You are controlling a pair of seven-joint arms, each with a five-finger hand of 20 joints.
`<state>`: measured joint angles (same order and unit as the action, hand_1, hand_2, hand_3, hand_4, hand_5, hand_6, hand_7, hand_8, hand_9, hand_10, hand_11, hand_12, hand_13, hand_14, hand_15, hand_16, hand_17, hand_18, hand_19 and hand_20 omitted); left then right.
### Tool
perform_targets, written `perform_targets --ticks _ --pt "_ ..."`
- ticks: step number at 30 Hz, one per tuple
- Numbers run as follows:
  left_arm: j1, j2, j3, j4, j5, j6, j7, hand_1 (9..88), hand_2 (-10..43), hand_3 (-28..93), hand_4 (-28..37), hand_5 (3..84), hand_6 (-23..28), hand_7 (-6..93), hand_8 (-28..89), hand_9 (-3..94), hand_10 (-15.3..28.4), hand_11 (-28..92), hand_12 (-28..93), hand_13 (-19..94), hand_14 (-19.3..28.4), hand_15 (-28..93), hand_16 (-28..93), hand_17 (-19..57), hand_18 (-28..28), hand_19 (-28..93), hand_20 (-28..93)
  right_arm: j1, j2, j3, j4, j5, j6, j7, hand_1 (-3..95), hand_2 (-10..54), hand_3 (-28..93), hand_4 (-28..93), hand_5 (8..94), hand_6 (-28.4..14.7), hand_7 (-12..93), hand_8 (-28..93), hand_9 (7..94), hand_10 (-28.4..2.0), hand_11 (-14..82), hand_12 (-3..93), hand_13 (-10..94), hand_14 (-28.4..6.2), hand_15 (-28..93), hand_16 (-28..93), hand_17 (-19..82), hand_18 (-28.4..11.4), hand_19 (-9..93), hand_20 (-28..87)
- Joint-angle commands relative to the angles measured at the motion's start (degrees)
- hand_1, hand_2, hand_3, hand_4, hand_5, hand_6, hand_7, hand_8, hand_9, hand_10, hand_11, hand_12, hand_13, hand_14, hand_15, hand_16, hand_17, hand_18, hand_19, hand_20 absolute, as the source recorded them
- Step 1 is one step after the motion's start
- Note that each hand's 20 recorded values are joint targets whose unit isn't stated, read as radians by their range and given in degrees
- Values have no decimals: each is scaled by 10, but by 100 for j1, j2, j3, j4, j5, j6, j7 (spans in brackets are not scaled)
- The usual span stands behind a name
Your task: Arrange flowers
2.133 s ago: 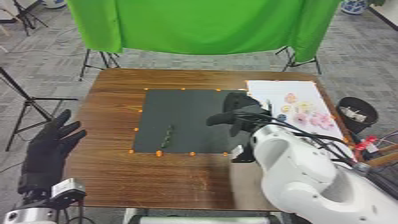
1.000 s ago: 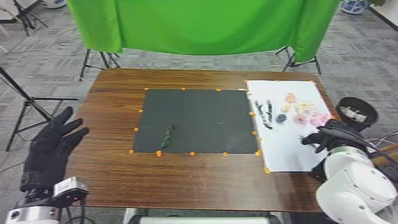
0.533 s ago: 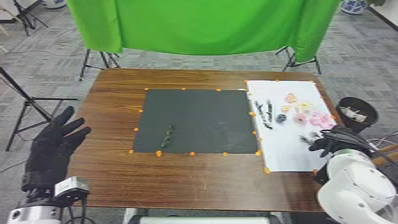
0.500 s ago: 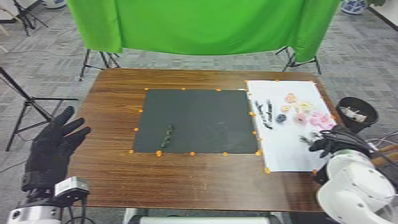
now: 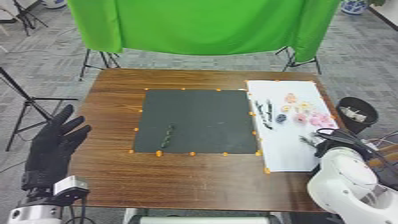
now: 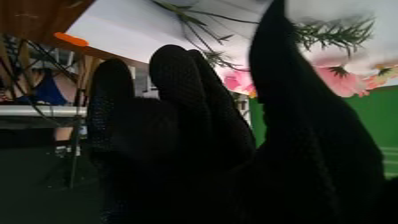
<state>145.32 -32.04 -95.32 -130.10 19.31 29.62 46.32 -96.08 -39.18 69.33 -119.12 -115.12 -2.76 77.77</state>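
- Head view, centre of the frame: a dark mat (image 5: pixel 213 112) lies on the brown table (image 5: pixel 178 187), with one green stem (image 5: pixel 168 136) on its lower left part, set nearly upright in the frame.
- Head view, right side: a white sheet (image 5: pixel 289 157) carries pink flowers (image 5: pixel 318 119), yellowish blooms (image 5: pixel 306 106), a peach flower (image 5: pixel 290 98), a small dark clump (image 5: pixel 282 118) and long dark stems (image 5: pixel 268 111) near its left edge.
- Head view, lower right: the right hand (image 5: pixel 334 137) is over the sheet's right edge, a grey-green sprig (image 5: pixel 307 141) just beside it.
- Head view, lower left: the left hand (image 5: pixel 53 145) is open, well apart from the mat.
- Right wrist view: the right hand (image 6: pixel 187 125) is only partly open, fingers bent, thumb apart. Past it are a needle-leaved sprig (image 6: pixel 336 34), a thin branching stem (image 6: pixel 202 29) and the pink flowers.
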Motion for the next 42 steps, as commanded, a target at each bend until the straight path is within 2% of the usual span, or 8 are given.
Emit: perform_targets --ticks 1,11,31,34,35,36,37,42 --pt "-20 83 59 21 -144 -88 164 255 74 613 -266 340 73 103 -79 293 164 251 121 168 217 514 -89 -115 182 387 146 193 -102 30 135 313 143 78 632 -27 493 -111 643 -188 114 17 715 -232 588 241 799 -117 841 137 419 -218 924 -58" --pt "58 97 16 4 -174 -59 188 256 75 613 -266 342 73 104 -80 294 166 252 118 170 218 519 -91 -113 184 392 145 205 -85 -77 115 141 348 12 764 -33 387 -95 761 -118 131 160 822 -177 590 247 881 -75 845 160 452 -196 932 -87" --pt "84 45 -50 -15 -89 -68 82 265 76 616 -253 343 74 108 -82 296 167 253 118 174 220 523 -92 -112 185 394 140 350 20 -137 -723 -699 525 -369 638 -75 616 -236 839 -64 170 194 922 -119 529 248 937 -42 814 181 638 -109 930 -282" --pt "131 -7 -122 -38 -33 -73 -4 268 78 615 -253 343 74 109 -82 296 167 253 118 174 220 523 -92 -112 185 394 140 334 -172 137 -742 -169 -83 -150 591 -75 609 -205 830 -81 158 173 929 -116 508 249 937 -41 815 176 655 -101 917 -283" --pt "222 79 -138 -56 -142 -10 174 268 78 616 -252 343 74 109 -82 296 167 253 118 174 220 523 -93 -112 185 394 140 444 -267 132 -677 13 -138 -97 553 -78 607 -192 809 -103 136 147 932 -116 498 247 937 -40 815 170 664 -103 913 -283" --pt "195 -9 -187 -51 -35 -65 0 269 78 616 -251 343 75 109 -82 296 167 253 118 175 220 523 -93 -112 185 394 140 439 -377 181 -652 87 -236 34 535 -77 613 -190 798 -109 128 130 933 -116 495 247 937 -39 816 165 667 -105 913 -283" --pt "227 62 -170 -57 -140 -29 143 269 77 617 -250 343 75 109 -82 296 167 253 118 175 221 523 -93 -112 185 394 140 593 -451 100 -543 129 -367 88 493 -65 617 -178 769 -131 119 -17 936 -119 496 233 937 -32 819 144 678 -114 913 -283" --pt "189 -32 -152 -64 -29 -64 7 272 76 622 -248 343 74 109 -82 297 167 254 118 176 221 523 -93 -112 186 395 140 858 -846 16 -190 497 -670 425 477 -59 580 -165 692 -185 93 -76 937 -120 521 195 937 -22 821 116 693 -123 901 -283"
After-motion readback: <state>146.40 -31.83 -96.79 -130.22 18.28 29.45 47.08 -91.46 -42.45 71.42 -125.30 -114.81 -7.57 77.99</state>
